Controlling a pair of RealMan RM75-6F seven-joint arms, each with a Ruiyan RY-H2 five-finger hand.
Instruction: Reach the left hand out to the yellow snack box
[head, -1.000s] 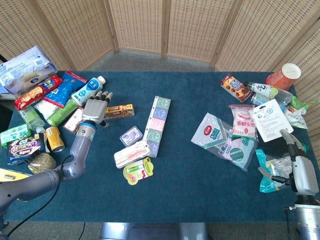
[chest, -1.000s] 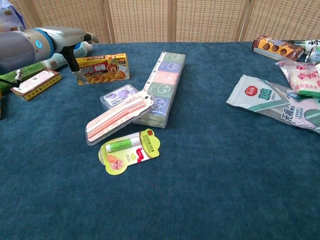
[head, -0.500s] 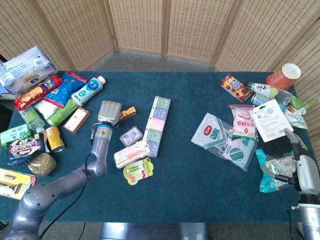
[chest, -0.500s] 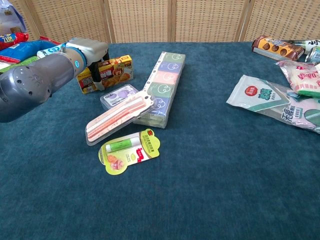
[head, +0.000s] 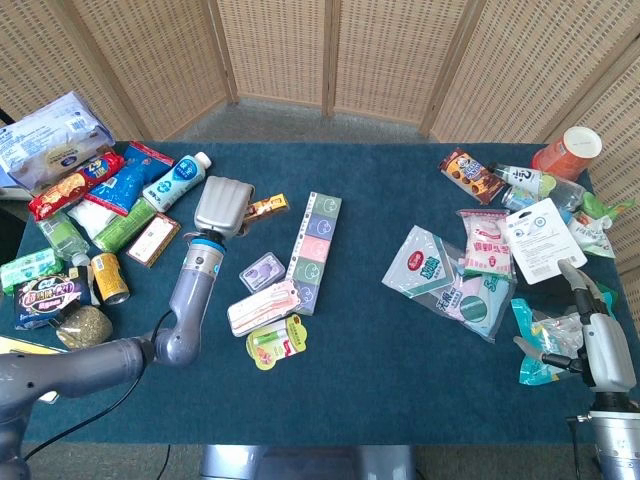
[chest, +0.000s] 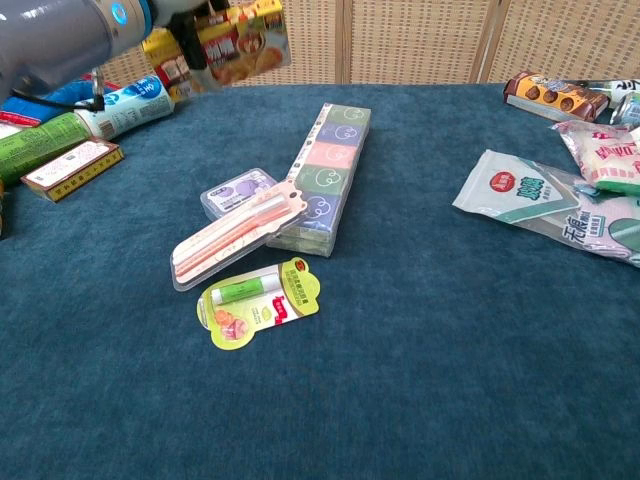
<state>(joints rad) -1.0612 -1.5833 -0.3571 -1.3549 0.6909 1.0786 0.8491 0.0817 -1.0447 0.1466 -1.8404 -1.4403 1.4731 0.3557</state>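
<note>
Left hand (head: 222, 207) has the yellow snack box (chest: 243, 42) clamped in its fingers and it's up off the blue table (chest: 450, 350), tilted. Right hand (head: 598, 340) sits by the snack bags, open and empty.

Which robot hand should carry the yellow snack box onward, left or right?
Left. The left robot hand already holds the yellow cardboard snack box above the table; the right robot hand sits by the snack bags.
</note>
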